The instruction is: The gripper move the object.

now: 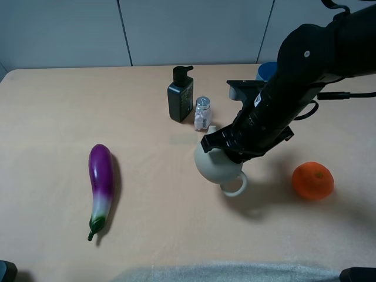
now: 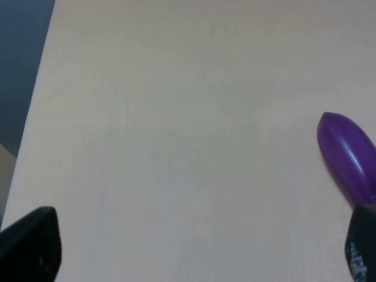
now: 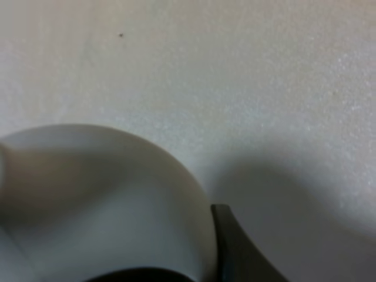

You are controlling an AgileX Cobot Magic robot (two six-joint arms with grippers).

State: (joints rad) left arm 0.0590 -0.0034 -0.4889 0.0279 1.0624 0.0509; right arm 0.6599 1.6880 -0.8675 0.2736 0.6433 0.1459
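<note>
The pale grey-beige teapot is in the middle of the table, its loop handle pointing to the front right. My right gripper comes down on its rim from the back right and is shut on it. In the right wrist view the teapot's round wall fills the lower left of the frame, with one dark finger against its outside. I cannot tell whether the teapot rests on the table or is just off it. My left gripper is open and empty above bare table.
A purple eggplant lies at the left and also shows in the left wrist view. A black pump bottle and a small jar stand behind the teapot. An orange is at the right, a blue bowl behind the arm.
</note>
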